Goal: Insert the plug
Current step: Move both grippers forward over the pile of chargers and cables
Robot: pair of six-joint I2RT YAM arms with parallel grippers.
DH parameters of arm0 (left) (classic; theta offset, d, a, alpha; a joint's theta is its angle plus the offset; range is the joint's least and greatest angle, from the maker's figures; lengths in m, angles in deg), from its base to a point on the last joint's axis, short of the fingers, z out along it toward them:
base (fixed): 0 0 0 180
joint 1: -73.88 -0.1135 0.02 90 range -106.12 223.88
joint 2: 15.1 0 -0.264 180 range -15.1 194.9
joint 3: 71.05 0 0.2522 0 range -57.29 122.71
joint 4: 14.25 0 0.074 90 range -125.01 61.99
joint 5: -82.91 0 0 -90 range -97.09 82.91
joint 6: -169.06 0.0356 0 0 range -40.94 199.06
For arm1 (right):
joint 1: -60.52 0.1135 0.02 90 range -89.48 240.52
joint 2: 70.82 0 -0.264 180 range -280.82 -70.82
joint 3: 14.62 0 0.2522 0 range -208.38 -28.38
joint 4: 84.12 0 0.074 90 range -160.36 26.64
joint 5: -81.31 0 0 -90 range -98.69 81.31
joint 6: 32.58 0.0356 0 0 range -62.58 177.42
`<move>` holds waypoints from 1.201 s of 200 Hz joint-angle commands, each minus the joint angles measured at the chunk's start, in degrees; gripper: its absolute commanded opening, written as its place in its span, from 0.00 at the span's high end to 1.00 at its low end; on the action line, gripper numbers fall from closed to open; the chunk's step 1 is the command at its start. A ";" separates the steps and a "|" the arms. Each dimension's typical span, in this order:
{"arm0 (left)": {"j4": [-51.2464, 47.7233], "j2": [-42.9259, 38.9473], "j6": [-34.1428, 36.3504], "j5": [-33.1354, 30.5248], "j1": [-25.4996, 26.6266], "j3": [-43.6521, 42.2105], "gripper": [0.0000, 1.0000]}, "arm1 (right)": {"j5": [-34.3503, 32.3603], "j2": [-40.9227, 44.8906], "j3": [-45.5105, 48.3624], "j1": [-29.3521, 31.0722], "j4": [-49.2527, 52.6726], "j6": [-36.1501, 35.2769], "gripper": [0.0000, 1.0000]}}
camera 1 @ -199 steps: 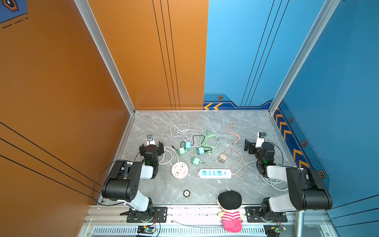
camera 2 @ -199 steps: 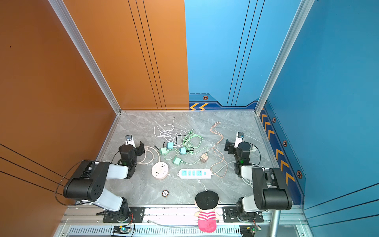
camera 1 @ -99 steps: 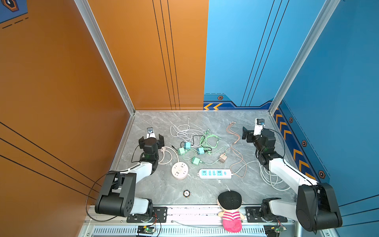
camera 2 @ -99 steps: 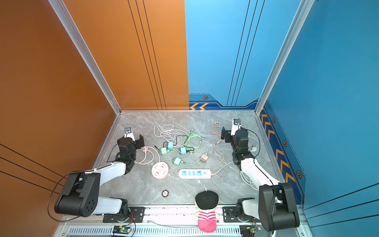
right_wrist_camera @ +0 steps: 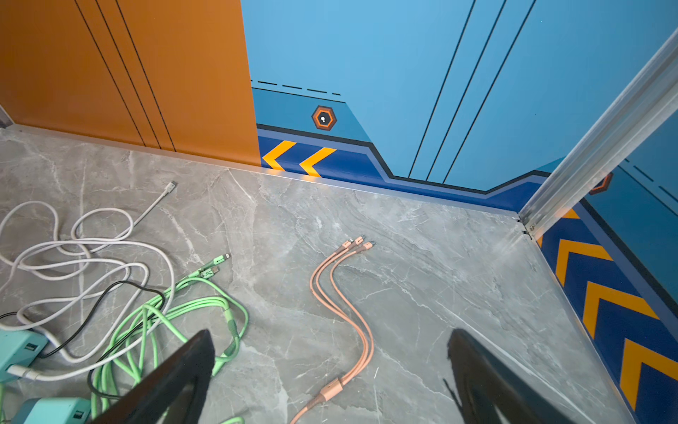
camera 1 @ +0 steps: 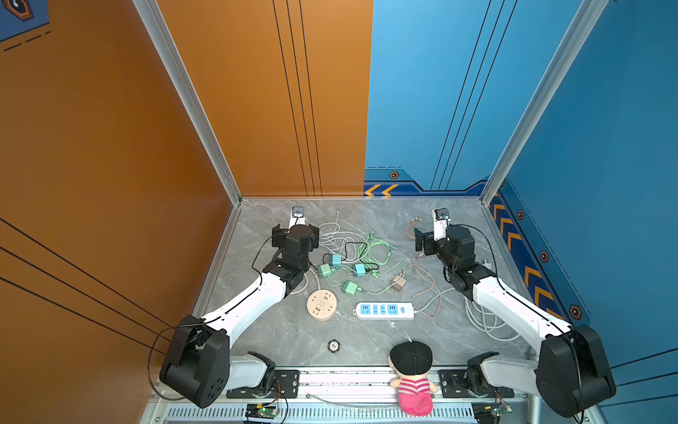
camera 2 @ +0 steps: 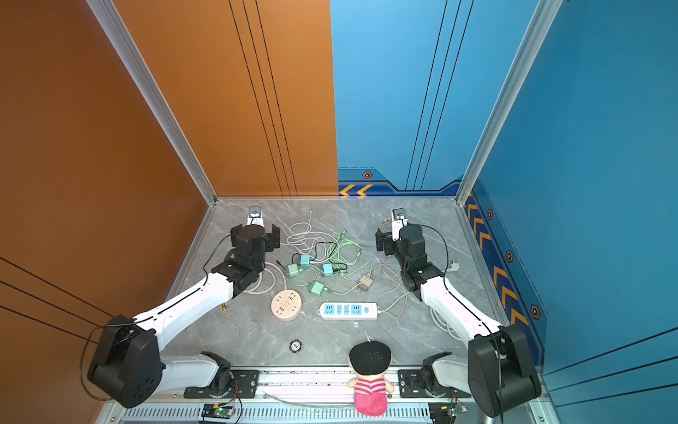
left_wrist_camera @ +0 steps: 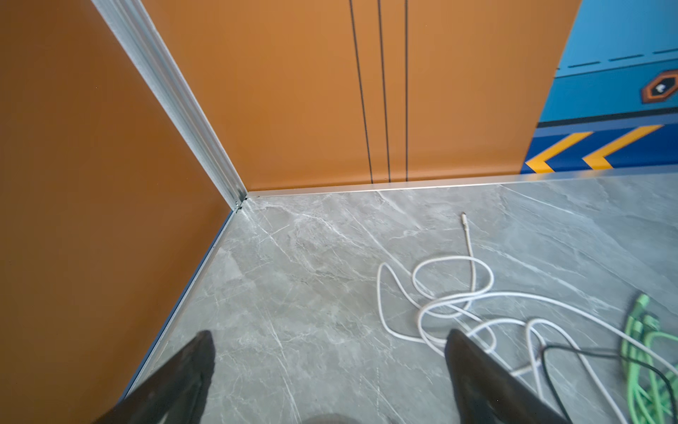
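- Carrying everything: grey marbled bench (camera 1: 279, 337).
- Left pincer (left_wrist_camera: 329, 333) spread wide, empty, hovers near the far-left corner beside white cable (left_wrist_camera: 469, 249).
- Right pincer (right_wrist_camera: 329, 332) spread wide, empty, over pink cable (right_wrist_camera: 332, 389).
- White power strip (camera 1: 383, 310) lies centre-front on the bench.
- Round beige socket (camera 1: 321, 304) sits just beside the strip.
- Beige plug (camera 1: 399, 283) lies loose on the bench just behind the strip, well apart from both pincers.

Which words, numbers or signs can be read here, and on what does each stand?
No word or number is readable.
Sign without text: yellow chevrons on the dark blue wall band.
Sign without text: hexagon badge on the blue wall, white keyhole-like mark.
Too small to read: any print on the white power strip and the small round disc.
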 commanded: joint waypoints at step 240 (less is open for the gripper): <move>-44.11 17.46 -1.88 6.75 7.57 21.02 0.07 | 8.04 -5.47 -13.43 10.19 11.49 6.21 0.00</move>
